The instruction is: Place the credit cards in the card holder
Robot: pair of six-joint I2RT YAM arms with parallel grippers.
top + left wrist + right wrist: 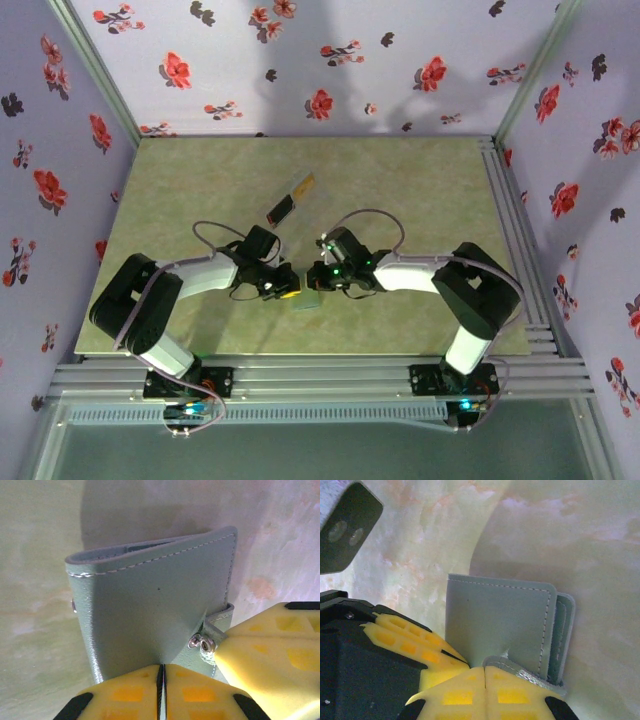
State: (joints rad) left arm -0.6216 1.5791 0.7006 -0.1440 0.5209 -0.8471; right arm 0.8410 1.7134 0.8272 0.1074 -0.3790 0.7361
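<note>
The left gripper (162, 669) and right gripper (484, 671) both pinch the folded card holder (150, 605). The credit cards (283, 209) lie close together on the table, none inserted yet.

A pale green marbled table surface (200, 190) lies mid-frame, enclosed at left, top and right by lilac walls (230, 50) printed with red and dark flowers. Silver slotted aluminium rails (320, 378) run along its lower and right edges. The light is soft and even.
</note>
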